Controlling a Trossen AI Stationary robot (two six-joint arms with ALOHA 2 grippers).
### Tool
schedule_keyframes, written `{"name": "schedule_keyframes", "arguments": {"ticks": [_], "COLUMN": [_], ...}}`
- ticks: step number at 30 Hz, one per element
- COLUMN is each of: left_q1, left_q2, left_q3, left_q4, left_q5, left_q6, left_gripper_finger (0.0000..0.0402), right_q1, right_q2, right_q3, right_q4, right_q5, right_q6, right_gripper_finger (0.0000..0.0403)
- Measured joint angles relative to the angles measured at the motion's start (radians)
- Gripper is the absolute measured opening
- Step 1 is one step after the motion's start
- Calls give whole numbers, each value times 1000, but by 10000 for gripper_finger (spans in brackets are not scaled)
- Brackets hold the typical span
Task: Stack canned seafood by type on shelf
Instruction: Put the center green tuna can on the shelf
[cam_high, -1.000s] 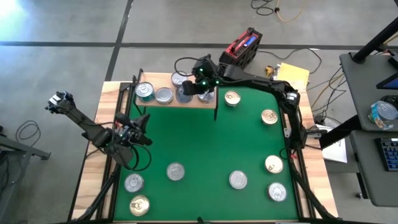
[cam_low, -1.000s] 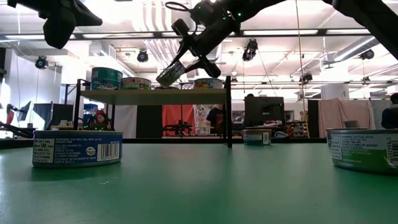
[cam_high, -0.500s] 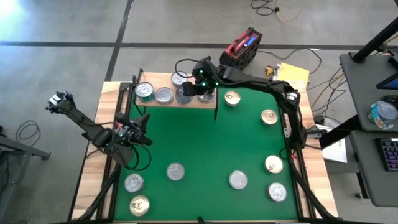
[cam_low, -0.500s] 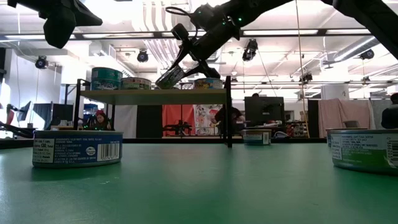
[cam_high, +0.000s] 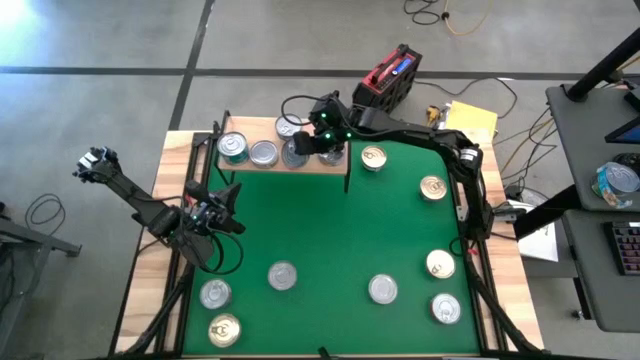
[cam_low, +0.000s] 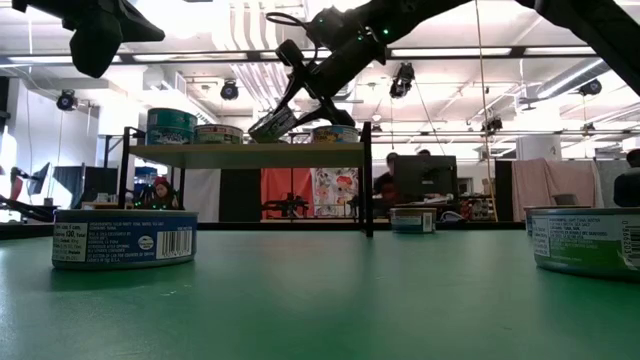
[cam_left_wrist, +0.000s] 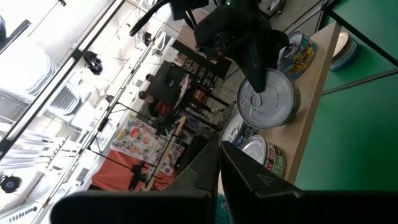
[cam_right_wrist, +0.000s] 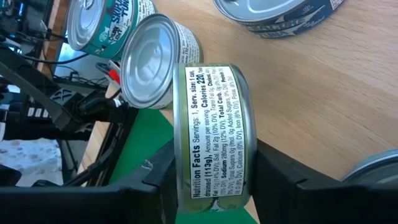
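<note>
The shelf (cam_high: 285, 158) stands at the mat's far left, a light-wood board (cam_right_wrist: 323, 81) on black legs. A teal can (cam_high: 232, 147) and silver-topped cans (cam_high: 263, 153) (cam_high: 287, 126) rest on it. My right gripper (cam_high: 318, 142) hangs over the board, shut on a silver can (cam_right_wrist: 214, 137), which shows tilted in the low view (cam_low: 272, 125). My left gripper (cam_high: 222, 208) hovers shut over the mat's left side, holding nothing. Loose cans lie on the green mat (cam_high: 330, 230), some gold-topped (cam_high: 373, 157), some silver-topped (cam_high: 382, 288). My right gripper pinches the can between its two fingers (cam_right_wrist: 155, 180), one on the pull-tab lid (cam_left_wrist: 264, 93) and one on the opposite flat face. The label side wall (cam_right_wrist: 214, 99) faces the wrist. The fingers slant down from the right. The can hangs tilted just over the board; I cannot tell whether its lower rim touches.
A red and black device (cam_high: 392, 78) and a yellow pad (cam_high: 470, 120) lie beyond the table's far edge. In the low view two cans (cam_low: 124, 238) (cam_low: 585, 240) stand close in front. The mat's middle is bare.
</note>
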Motion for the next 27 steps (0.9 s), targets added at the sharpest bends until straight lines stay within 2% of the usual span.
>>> {"name": "schedule_keyframes", "arguments": {"ticks": [5, 13, 27], "left_q1": [0, 0, -1], "left_q2": [0, 0, 0], "left_q3": [0, 0, 0], "left_q4": [0, 0, 0], "left_q5": [0, 0, 0], "left_q6": [0, -6, -8], "left_gripper_finger": [0, 0, 0], "right_q1": [0, -2, -8], "right_q2": [0, 0, -2], "right_q3": [0, 0, 46], "right_q4": [0, 8, 14], "right_q5": [0, 0, -4], "right_q6": [0, 1, -1], "right_gripper_finger": [146, 204, 254]}}
